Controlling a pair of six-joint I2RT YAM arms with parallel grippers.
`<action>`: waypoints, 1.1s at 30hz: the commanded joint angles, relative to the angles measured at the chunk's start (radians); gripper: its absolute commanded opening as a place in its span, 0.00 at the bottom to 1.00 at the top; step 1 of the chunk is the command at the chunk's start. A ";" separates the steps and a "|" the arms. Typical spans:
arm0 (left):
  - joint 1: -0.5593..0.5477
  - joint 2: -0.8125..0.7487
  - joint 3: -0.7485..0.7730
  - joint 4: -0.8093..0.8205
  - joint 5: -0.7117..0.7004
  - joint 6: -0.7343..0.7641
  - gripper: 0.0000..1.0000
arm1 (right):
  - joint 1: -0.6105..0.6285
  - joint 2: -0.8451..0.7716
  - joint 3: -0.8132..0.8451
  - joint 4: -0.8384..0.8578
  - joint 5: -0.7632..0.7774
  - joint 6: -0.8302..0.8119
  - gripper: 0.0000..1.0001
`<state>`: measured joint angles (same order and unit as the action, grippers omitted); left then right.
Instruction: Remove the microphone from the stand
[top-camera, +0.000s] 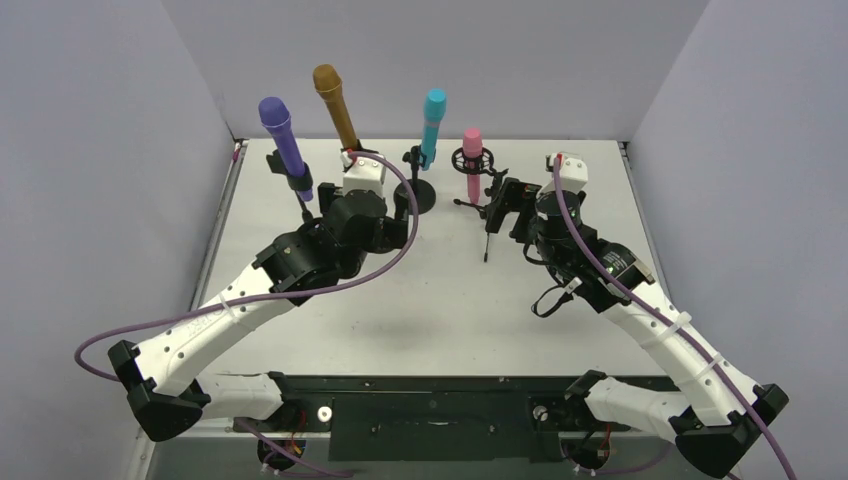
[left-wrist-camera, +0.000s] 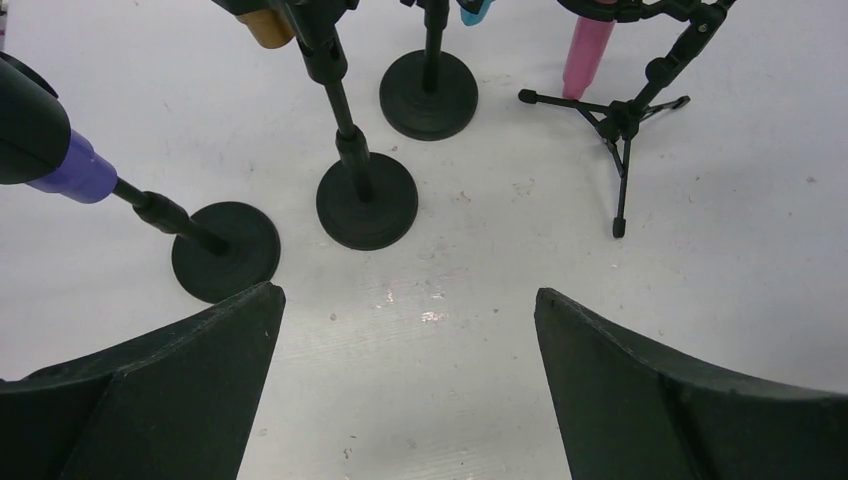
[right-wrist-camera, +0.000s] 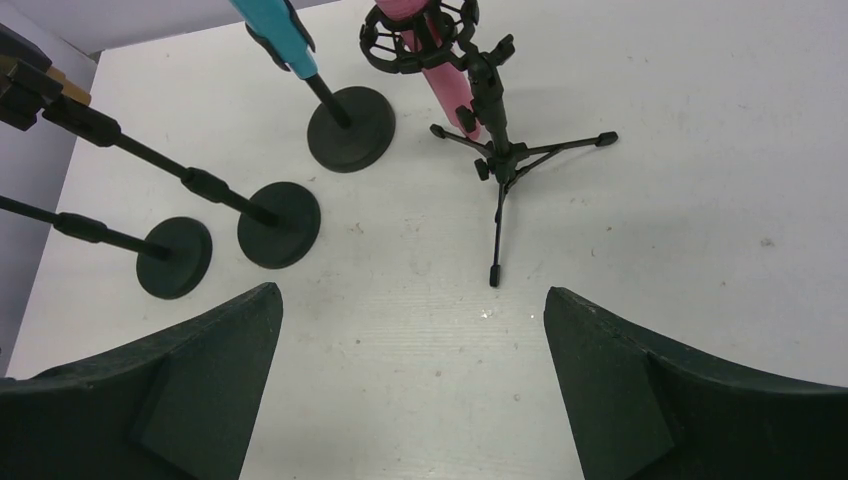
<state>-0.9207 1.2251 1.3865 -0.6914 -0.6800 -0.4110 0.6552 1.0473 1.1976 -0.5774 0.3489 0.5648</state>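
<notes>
Four microphones stand on stands at the back of the table: a purple one (top-camera: 282, 138), a gold one (top-camera: 336, 105), a cyan one (top-camera: 433, 118) and a pink one (top-camera: 472, 162) in a black shock mount on a tripod (right-wrist-camera: 505, 160). My left gripper (left-wrist-camera: 410, 320) is open and empty, high over the table in front of the round bases of the purple stand (left-wrist-camera: 225, 250) and gold stand (left-wrist-camera: 367, 200). My right gripper (right-wrist-camera: 412, 320) is open and empty, just in front of the tripod's near leg. The pink microphone (right-wrist-camera: 440, 80) sits above and beyond it.
The cyan stand's round base (right-wrist-camera: 350, 128) lies left of the tripod. The grey walls (top-camera: 120, 150) close in the table on the left, back and right. The left arm's purple cable (top-camera: 405, 240) loops over the table between the arms.
</notes>
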 joint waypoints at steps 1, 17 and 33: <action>0.009 -0.003 0.020 0.025 -0.021 -0.006 0.96 | -0.002 -0.003 0.003 0.023 -0.011 0.010 1.00; 0.008 -0.070 0.144 -0.183 -0.179 -0.081 0.96 | 0.000 0.015 0.023 0.014 -0.006 0.007 0.99; 0.226 -0.029 0.343 -0.330 -0.343 -0.130 0.96 | 0.000 -0.003 -0.009 0.062 -0.040 0.012 0.99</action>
<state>-0.7357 1.1641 1.6440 -1.0721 -1.0260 -0.6125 0.6552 1.0584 1.1938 -0.5613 0.3222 0.5694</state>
